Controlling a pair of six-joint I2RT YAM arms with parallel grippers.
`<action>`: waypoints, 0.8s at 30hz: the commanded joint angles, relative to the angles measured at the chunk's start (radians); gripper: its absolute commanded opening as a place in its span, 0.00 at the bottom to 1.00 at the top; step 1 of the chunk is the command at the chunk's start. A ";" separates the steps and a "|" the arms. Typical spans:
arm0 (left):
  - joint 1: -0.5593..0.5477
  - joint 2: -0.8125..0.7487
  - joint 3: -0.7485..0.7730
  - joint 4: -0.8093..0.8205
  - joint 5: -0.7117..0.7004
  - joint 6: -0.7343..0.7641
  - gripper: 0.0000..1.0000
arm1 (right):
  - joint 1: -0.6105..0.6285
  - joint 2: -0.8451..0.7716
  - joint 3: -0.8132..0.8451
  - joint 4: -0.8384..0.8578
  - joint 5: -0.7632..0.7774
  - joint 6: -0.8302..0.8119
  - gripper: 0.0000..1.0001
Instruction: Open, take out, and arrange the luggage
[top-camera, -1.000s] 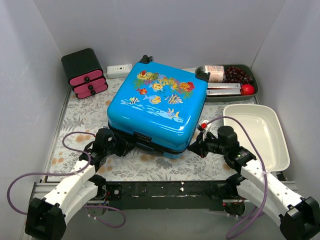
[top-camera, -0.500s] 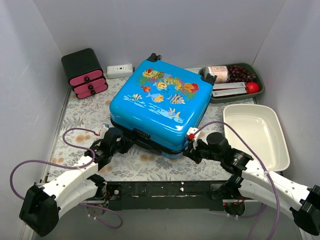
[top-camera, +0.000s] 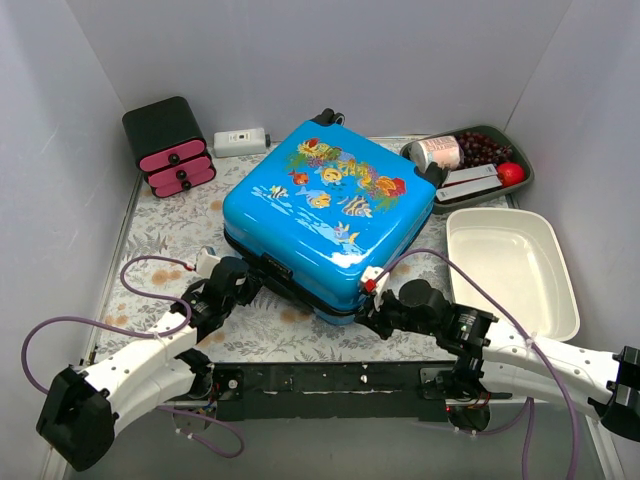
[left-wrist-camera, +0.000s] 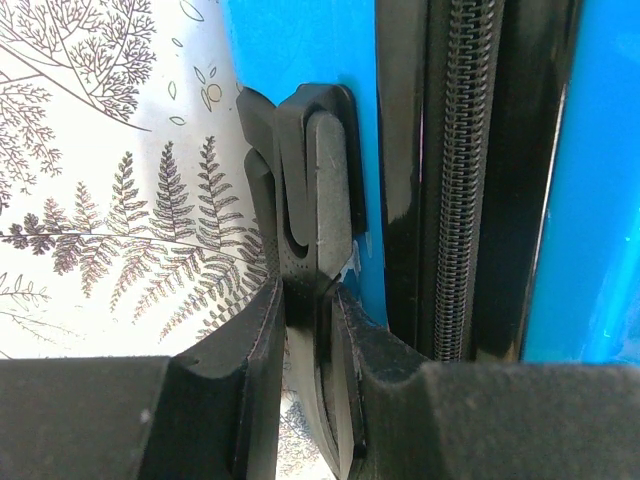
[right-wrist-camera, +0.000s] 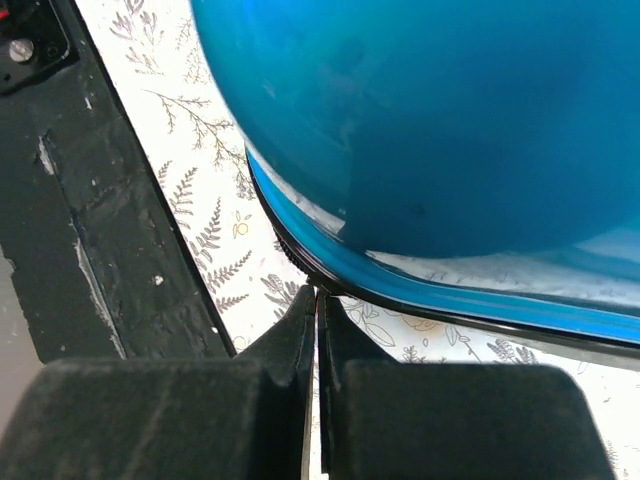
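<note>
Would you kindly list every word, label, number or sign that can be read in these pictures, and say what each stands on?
No text can be read anywhere.
Bottle label: print too small to read.
White device by the back wall: markings blurred.
Luggage: fish pictures only, no words; the small dark badge on its near side is illegible.
Wrist views: no text.

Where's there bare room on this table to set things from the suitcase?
Bare mat lies left of the suitcase, between the drawer box and the left arm. The white tub on the right is empty. Crowded: the back-right tray, and the near edge where both arms reach the suitcase.
</note>
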 joint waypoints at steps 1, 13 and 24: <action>-0.069 -0.005 -0.021 -0.060 0.133 -0.269 0.00 | 0.060 -0.016 0.027 0.263 -0.128 0.169 0.01; -0.078 0.017 0.002 -0.142 0.109 -0.313 0.00 | 0.167 0.056 0.055 0.232 -0.003 0.255 0.01; -0.100 -0.072 -0.033 -0.203 0.093 -0.368 0.00 | 0.439 0.371 0.248 0.370 0.583 0.154 0.01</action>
